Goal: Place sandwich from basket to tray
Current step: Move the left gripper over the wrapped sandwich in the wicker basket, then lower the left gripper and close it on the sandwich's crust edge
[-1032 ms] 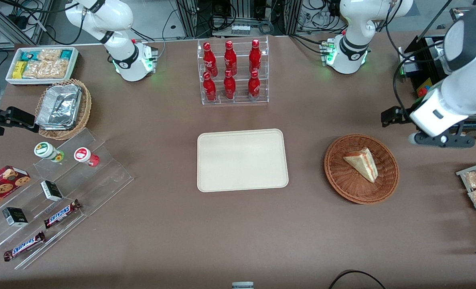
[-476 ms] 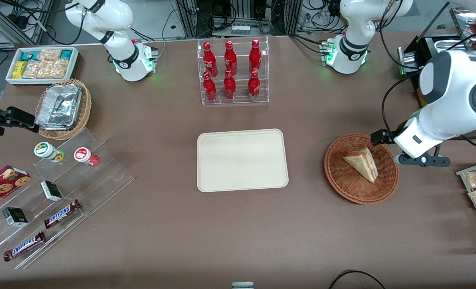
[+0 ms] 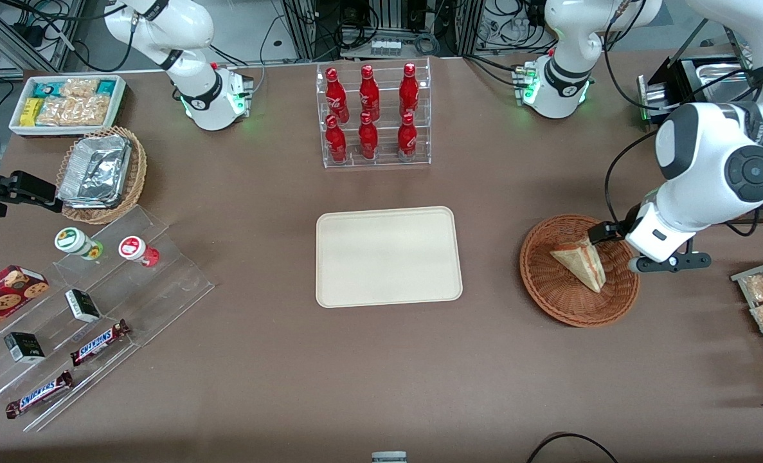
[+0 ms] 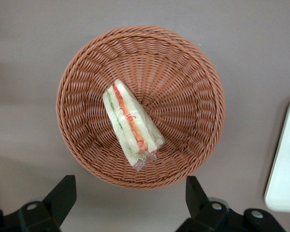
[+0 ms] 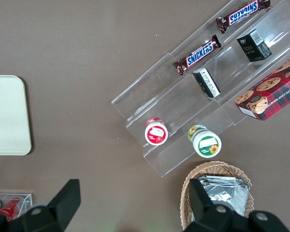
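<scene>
Gripper above basket, fingers spread, sandwich below.

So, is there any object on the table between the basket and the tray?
No. In the front view only bare brown table separates the basket from the tray. The open gripper hangs above the basket, over the sandwich.

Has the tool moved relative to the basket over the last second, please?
Yes. The tool, open, has come toward the basket from the working arm's end of the table and now hangs above its rim, beside the sandwich.
</scene>
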